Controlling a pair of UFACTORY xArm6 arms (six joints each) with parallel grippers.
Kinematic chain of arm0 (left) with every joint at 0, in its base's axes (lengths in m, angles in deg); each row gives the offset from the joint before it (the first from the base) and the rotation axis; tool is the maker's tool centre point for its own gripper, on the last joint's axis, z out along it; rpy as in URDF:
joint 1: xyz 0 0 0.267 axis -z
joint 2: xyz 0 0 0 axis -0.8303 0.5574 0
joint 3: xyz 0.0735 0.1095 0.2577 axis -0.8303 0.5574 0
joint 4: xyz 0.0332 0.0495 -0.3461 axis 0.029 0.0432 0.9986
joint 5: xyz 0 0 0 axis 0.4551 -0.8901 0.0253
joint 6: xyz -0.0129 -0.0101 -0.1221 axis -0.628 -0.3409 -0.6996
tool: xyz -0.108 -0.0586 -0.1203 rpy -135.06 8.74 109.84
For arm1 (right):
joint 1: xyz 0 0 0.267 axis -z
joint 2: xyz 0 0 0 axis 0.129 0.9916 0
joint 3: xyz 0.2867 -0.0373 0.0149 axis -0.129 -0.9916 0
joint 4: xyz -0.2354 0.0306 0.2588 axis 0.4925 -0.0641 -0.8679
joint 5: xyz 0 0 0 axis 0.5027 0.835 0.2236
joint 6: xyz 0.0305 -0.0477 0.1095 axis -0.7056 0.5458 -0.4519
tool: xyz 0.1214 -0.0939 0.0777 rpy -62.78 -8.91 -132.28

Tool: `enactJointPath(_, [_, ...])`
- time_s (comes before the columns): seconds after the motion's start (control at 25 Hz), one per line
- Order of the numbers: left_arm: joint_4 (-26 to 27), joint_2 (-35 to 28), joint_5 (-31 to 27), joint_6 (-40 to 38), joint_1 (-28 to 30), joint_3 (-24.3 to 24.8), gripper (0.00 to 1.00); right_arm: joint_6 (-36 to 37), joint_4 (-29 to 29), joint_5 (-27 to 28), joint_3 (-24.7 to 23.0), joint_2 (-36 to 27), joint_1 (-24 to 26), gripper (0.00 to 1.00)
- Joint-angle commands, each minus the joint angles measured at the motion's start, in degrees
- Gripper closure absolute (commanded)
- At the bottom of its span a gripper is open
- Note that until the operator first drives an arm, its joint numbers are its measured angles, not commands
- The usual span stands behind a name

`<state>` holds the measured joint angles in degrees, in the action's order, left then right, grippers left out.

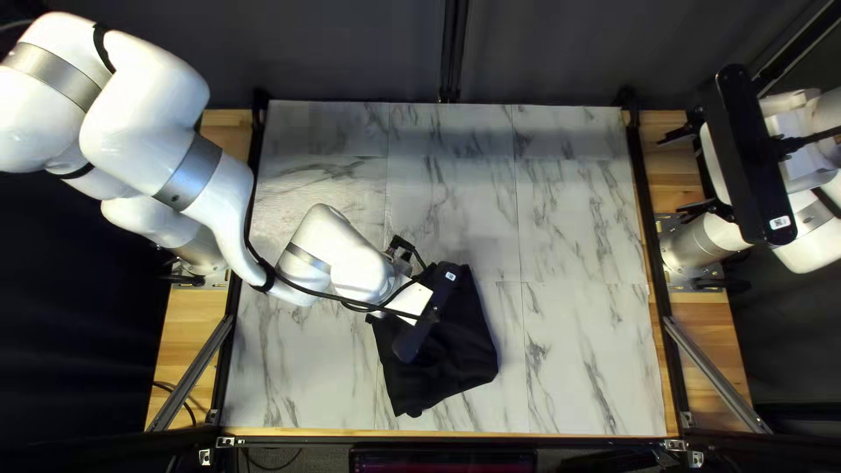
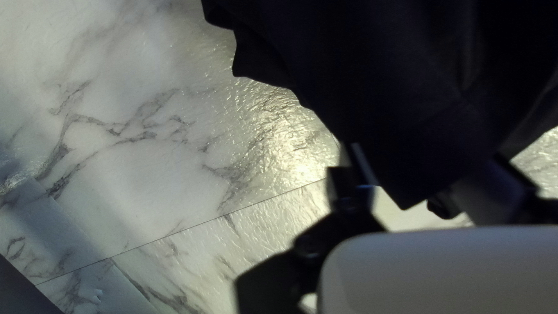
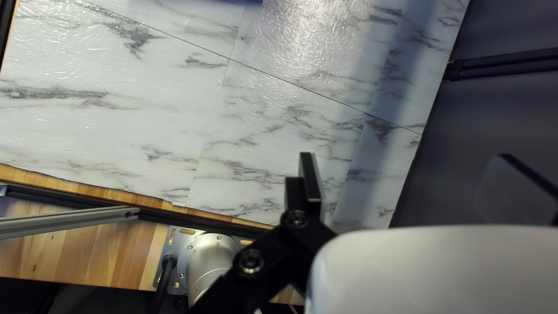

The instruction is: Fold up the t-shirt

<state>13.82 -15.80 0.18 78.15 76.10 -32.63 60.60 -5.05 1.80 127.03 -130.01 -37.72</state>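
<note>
T-shirt (image 1: 460, 359) lies on the table (image 1: 578, 350) beneath my left arm (image 1: 337, 254).

No word, brand or number can be read — the only labels I can pick out are two small ones in the top left view. One white label (image 1: 450, 276) is near the far end of the black bar (image 1: 413, 340) on my left arm (image 1: 166, 105). Another white label (image 1: 780, 222) is near the near end of the dark bar (image 1: 752, 144) on my right arm (image 1: 810, 243), its dark marks too small to make out.
</note>
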Motion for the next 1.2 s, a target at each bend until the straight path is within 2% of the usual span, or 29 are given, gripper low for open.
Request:
enactJointPath(0.04, [-0.1,0.6,-2.6,-1.8,1.8,-2.5,1.0,0.0,0.0,0.0,0.0,0.0,0.0,0.0])
enactJointPath(0.44, [1.2,2.9,-12.7,-9.1,6.7,-12.4,1.0,0.0,0.0,0.0,0.0,0.0,0.0,0.0])
enactJointPath(0.56, [1.8,3.2,-15.0,-11.9,8.2,-13.8,1.0,0.0,0.0,0.0,0.0,0.0,0.0,0.0])
enactJointPath(0.72, [2.4,1.2,-13.5,-15.8,9.2,-9.8,1.0,0.0,0.0,0.0,0.0,0.0,0.0,0.0])
enactJointPath(0.96, [3.1,-2.4,-7.5,-20.1,9.8,-1.0,0.99,0.0,0.0,0.0,0.0,0.0,0.0,0.0])
enactJointPath(1.0, [3.1,-2.6,-7.1,-20.2,9.7,-0.5,0.94,0.0,0.0,0.0,0.0,0.0,0.0,0.0])
enactJointPath(1.04, [3.0,-2.9,-6.6,-20.3,9.6,0.0,0.4,0.0,0.0,0.0,0.0,0.0,0.0,0.0])
enactJointPath(1.08, [2.8,-2.9,-6.4,-20.5,9.6,-0.1,0.23,0.0,0.0,0.0,0.0,0.0,0.0,0.0])
enactJointPath(1.12, [2.6,-2.9,-6.5,-20.6,9.6,-0.2,0.0,0.0,0.0,0.0,0.0,0.0,0.0,0.0])
enactJointPath(1.2, [2.0,-2.9,-7.1,-20.9,9.8,-1.1,0.0,0.0,0.0,0.0,0.0,0.0,0.0,0.0])
